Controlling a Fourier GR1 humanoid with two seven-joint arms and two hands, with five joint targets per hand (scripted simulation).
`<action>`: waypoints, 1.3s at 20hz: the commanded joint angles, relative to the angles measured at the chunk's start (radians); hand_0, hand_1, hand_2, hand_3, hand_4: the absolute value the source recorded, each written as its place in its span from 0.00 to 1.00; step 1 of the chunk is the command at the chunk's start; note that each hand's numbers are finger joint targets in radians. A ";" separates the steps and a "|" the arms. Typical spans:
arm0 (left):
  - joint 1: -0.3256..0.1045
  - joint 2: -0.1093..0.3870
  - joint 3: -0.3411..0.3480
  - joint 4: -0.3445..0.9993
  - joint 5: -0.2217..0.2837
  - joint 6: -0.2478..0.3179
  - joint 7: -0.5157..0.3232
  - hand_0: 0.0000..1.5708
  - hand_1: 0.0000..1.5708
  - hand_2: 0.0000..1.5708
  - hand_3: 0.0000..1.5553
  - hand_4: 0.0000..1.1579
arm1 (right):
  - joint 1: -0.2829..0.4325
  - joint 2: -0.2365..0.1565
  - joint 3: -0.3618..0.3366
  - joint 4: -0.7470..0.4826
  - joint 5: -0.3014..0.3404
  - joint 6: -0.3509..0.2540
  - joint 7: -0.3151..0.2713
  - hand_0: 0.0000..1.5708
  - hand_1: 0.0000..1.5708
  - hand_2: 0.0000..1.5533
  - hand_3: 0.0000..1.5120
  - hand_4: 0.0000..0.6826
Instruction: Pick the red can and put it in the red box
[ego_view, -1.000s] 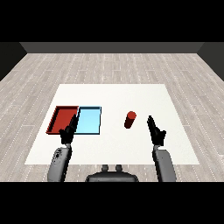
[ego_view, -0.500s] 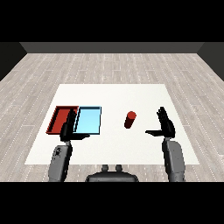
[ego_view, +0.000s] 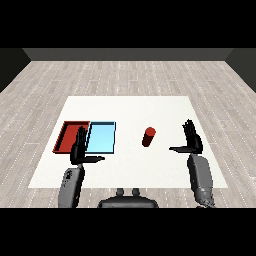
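Observation:
The red can (ego_view: 148, 137) stands upright on the white table (ego_view: 130, 110), right of the two trays. My right hand (ego_view: 190, 140) hovers to the can's right, open, fingers straight up and thumb pointing left toward the can, with a clear gap between them. The red tray (ego_view: 66, 135) lies at the left, with the light blue tray (ego_view: 102, 136) beside it on its right. My left hand (ego_view: 80, 148) is open at the front of the trays, overlapping the seam between them, thumb stretched to the right.
The table's front edge runs under the middle of my forearms. Bare white surface lies between the light blue tray and the can, and behind the can toward the far edge.
My right hand has risen and swung out to the right, then stayed about there with its thumb pointing left. The left hand has turned, its thumb now out to the right; the can has stayed put.

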 joint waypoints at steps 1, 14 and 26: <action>0.013 -0.021 -0.025 -0.036 0.001 0.001 0.013 0.00 0.00 0.00 0.00 0.00 | -0.001 -0.028 -0.015 0.015 -0.022 0.031 -0.013 0.00 0.00 0.00 0.00 0.00; -0.061 0.046 0.091 0.058 0.090 -0.067 -0.022 0.00 0.00 0.00 0.00 0.00 | -0.085 0.040 0.042 0.067 -0.024 -0.027 0.081 0.00 0.00 0.00 0.00 0.00; 0.014 -0.022 0.001 0.012 0.035 -0.036 -0.038 0.00 0.00 0.00 0.00 0.00 | -0.235 0.078 0.060 0.369 -0.008 -0.008 -0.014 0.00 0.00 0.00 0.00 0.00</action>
